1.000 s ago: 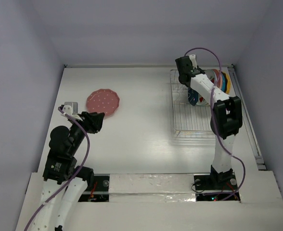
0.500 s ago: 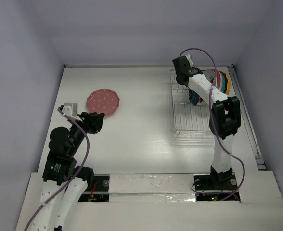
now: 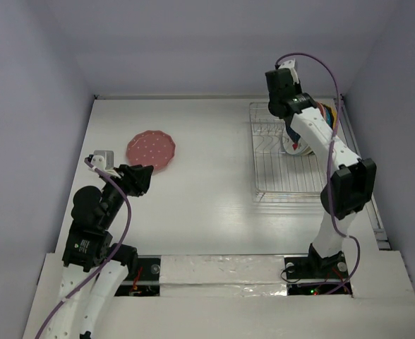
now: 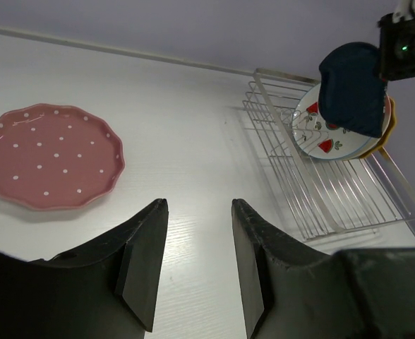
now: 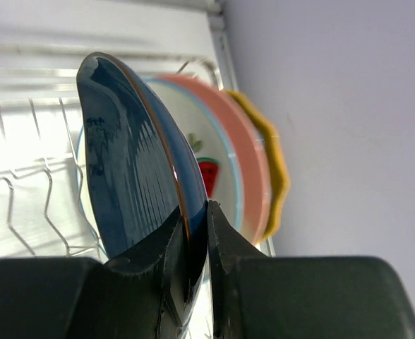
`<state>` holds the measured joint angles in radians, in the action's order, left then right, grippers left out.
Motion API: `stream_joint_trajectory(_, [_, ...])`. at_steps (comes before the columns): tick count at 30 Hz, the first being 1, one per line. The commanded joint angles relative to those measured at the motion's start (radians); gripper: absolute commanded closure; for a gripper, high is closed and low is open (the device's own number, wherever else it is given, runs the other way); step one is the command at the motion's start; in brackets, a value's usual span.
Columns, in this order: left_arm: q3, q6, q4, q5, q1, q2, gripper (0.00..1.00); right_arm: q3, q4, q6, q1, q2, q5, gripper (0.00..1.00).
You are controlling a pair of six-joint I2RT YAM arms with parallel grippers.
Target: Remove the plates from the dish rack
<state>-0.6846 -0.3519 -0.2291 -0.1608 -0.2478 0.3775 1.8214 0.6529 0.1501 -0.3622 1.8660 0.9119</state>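
My right gripper (image 5: 197, 212) is shut on the rim of the dark blue plate (image 5: 133, 162), gripping it from above. In the left wrist view that plate (image 4: 352, 88) hangs on edge above the dish rack (image 4: 334, 205). Behind it in the rack stand the white strawberry plate (image 5: 209, 173), a pink-rimmed plate (image 5: 248, 176) and a yellow plate (image 5: 277, 169). The pink dotted plate (image 3: 151, 150) lies flat on the table at the left. My left gripper (image 4: 197, 201) hovers open and empty just in front of it (image 4: 49, 155).
The dish rack (image 3: 285, 169) sits at the table's far right, close to the right wall and a rail (image 3: 349, 141). Its near half holds only bare tines. White tabletop (image 3: 207, 176) lies between the pink plate and the rack.
The right gripper closed on the dark blue plate and raised it from the rack, with its arm swinging to the right. The left arm and the pink plate stayed put.
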Motion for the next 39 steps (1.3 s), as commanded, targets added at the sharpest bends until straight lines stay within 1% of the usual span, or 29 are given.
stream_joint_trajectory(1, [-0.016,-0.004,0.037,-0.002,-0.005,0.009,0.62,0.075,-0.056,-0.047,-0.015,-0.134,0.055,1.0])
stream_joint_trajectory(3, [-0.016,-0.005,0.037,-0.003,-0.005,0.014,0.62,0.034,-0.078,-0.079,-0.038,-0.178,0.024,1.0])
stream_joint_trajectory(4, [-0.016,-0.006,0.039,-0.005,-0.005,0.015,0.62,0.018,-0.082,-0.096,-0.038,-0.226,-0.023,1.0])
stream_joint_trajectory(6, [-0.016,-0.004,0.039,-0.005,-0.005,0.017,0.62,-0.022,-0.107,-0.147,-0.079,-0.277,-0.092,1.0])
stream_joint_trajectory(7, [-0.016,-0.004,0.037,-0.003,-0.005,0.02,0.62,-0.072,-0.12,-0.159,-0.096,-0.328,-0.182,1.0])
stream_joint_trajectory(8, [-0.016,-0.004,0.039,-0.003,-0.005,0.021,0.62,-0.101,-0.151,-0.209,-0.116,-0.352,-0.235,1.0])
stream_joint_trajectory(9, [-0.016,-0.005,0.037,-0.003,-0.005,0.021,0.61,-0.131,-0.171,-0.225,-0.138,-0.376,-0.284,1.0])
stream_joint_trajectory(10, [-0.016,-0.006,0.037,-0.002,-0.005,0.023,0.61,-0.193,-0.191,-0.24,-0.182,-0.396,-0.382,1.0])
stream_joint_trajectory(12, [-0.018,-0.006,0.039,0.0,-0.005,0.023,0.61,-0.253,-0.246,-0.299,-0.222,-0.444,-0.488,1.0])
stream_joint_trajectory(13, [-0.018,-0.004,0.039,0.001,-0.005,0.024,0.61,-0.286,-0.266,-0.325,-0.265,-0.456,-0.586,1.0])
stream_joint_trajectory(14, [-0.016,-0.004,0.037,0.003,-0.005,0.024,0.61,-0.353,-0.316,-0.336,-0.285,-0.478,-0.643,1.0])
stream_joint_trajectory(15, [-0.016,-0.004,0.036,0.003,-0.005,0.024,0.61,-0.385,-0.343,-0.343,-0.303,-0.488,-0.694,1.0])
stream_joint_trajectory(16, [-0.016,-0.005,0.036,0.003,-0.005,0.024,0.61,-0.414,-0.366,-0.356,-0.319,-0.498,-0.793,1.0])
stream_joint_trajectory(17, [-0.016,-0.004,0.037,0.003,-0.005,0.026,0.61,-0.478,-0.418,-0.38,-0.345,-0.505,-0.853,1.0])
stream_joint_trajectory(18, [-0.016,-0.005,0.036,0.003,-0.005,0.026,0.61,-0.506,-0.441,-0.389,-0.356,-0.514,-0.902,1.0])
stream_joint_trajectory(19, [-0.016,-0.004,0.036,0.003,-0.005,0.026,0.61,-0.533,-0.464,-0.402,-0.368,-0.516,-1.004,1.0])
stream_joint_trajectory(20, [-0.015,-0.004,0.039,0.0,0.004,0.026,0.61,-0.56,-0.517,-0.421,-0.394,-0.518,-1.046,1.0])
stream_joint_trajectory(22, [-0.015,-0.005,0.039,-0.002,0.004,0.028,0.61,-0.605,-0.544,-0.431,-0.42,-0.493,-1.123,1.0])
stream_joint_trajectory(27, [-0.013,-0.006,0.042,-0.009,0.022,0.034,0.6,-0.608,-0.57,-0.451,-0.497,-0.358,-1.124,1.0])
stream_joint_trajectory(28, [-0.015,-0.007,0.042,-0.009,0.022,0.034,0.6,-0.609,-0.584,-0.457,-0.497,-0.319,-1.151,1.0])
stream_joint_trajectory(31, [-0.012,-0.007,0.042,-0.011,0.022,0.038,0.6,-0.617,-0.68,-0.497,-0.518,-0.266,-1.189,1.0])
stream_joint_trajectory(33, [-0.012,-0.006,0.045,-0.016,0.022,0.04,0.6,-0.61,-0.7,-0.517,-0.529,-0.193,-1.194,1.0])
stream_joint_trajectory(39, [-0.012,-0.007,0.045,-0.019,0.031,0.043,0.6,-0.619,-0.707,-0.535,-0.529,-0.102,-1.167,1.0])
